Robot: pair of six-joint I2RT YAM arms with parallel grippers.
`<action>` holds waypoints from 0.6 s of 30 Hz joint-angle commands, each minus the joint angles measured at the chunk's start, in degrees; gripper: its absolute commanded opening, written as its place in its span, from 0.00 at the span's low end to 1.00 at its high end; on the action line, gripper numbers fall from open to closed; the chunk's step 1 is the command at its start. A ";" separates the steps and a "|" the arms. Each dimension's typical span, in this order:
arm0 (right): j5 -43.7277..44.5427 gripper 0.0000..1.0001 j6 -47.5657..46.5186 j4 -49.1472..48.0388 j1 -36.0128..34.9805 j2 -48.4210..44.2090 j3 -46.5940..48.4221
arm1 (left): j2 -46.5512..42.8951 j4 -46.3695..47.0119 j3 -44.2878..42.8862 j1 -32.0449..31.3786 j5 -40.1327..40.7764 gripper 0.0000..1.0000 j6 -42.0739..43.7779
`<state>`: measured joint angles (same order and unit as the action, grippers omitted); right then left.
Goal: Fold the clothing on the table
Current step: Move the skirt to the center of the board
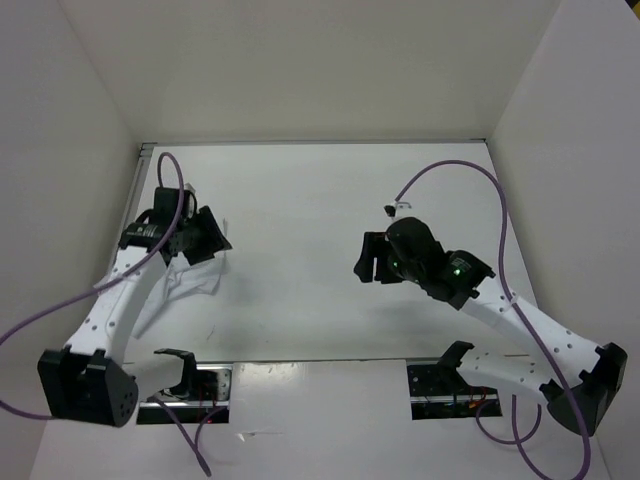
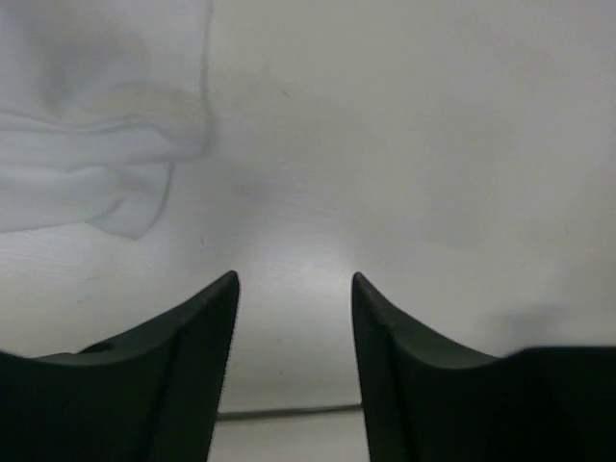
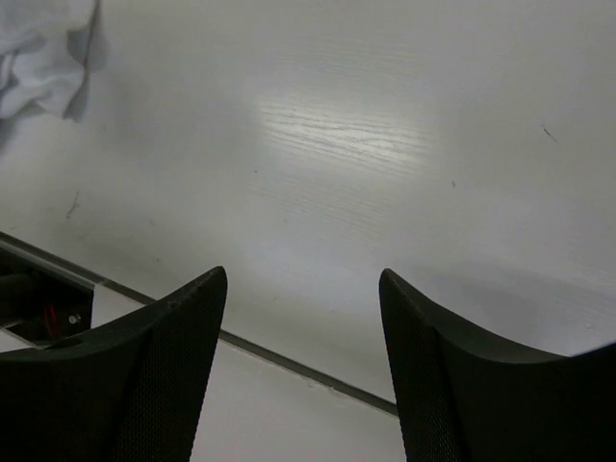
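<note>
Lying crumpled on the left side of the table (image 1: 300,200), the clothing (image 1: 193,284) is a small wrinkled white heap, partly covered by the left arm's white forearm in the top view. No fold line can be made out; the fabric looks bunched, with a thin edge trailing toward the near side.

Left gripper (image 1: 205,240): just beside the heap, above the table off its near right corner. Jaws parted, nothing between them. In the left wrist view the gripper (image 2: 294,279) frames bare table only, and the clothing (image 2: 91,144) sits up and to the left, apart from both dark fingers (image 2: 183,346). Released, not grasping.

Right gripper (image 1: 368,262): over the middle-right of the table, well apart from the clothing. Jaws spread wide and empty. In the right wrist view the gripper (image 3: 303,274) shows bare table between its tips, a corner of the clothing (image 3: 38,58) at the upper left, and a dark seam (image 3: 289,361) crossing the lower part of the view.
</note>
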<state>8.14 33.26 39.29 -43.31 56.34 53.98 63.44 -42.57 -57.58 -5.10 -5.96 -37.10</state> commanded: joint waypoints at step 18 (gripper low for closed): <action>-2.60 0.70 0.23 -1.41 3.93 -8.44 1.22 | 28.05 4.68 -4.64 0.80 21.33 0.48 -17.48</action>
<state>6.39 33.82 38.57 -40.93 48.99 54.11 90.87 -39.53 -62.35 -4.62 13.15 -51.66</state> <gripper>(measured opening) 0.698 0.478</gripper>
